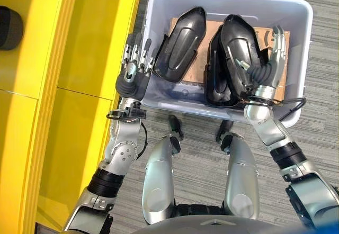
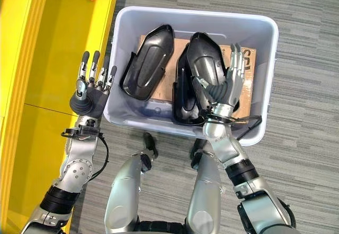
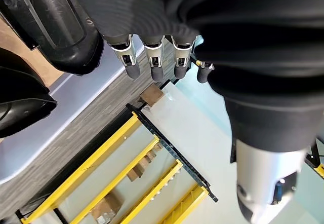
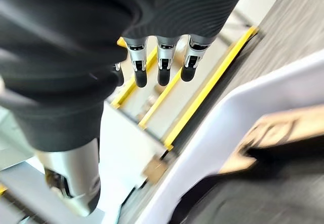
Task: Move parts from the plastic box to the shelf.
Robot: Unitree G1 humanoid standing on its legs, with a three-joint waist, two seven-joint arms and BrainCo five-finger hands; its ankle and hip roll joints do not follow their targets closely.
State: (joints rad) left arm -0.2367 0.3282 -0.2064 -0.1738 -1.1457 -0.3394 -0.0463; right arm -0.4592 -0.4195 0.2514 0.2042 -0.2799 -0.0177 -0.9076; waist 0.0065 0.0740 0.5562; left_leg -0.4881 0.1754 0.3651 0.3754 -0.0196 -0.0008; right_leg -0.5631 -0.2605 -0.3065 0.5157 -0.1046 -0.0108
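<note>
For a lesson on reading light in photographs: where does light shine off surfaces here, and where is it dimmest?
Left eye view: a pale sheen runs along the curved tops of the left black part and the right black part, and the yellow shelf is bright along its edge and darker inside. Right eye view: the plastic box is dimmest low inside, beside the parts.
</note>
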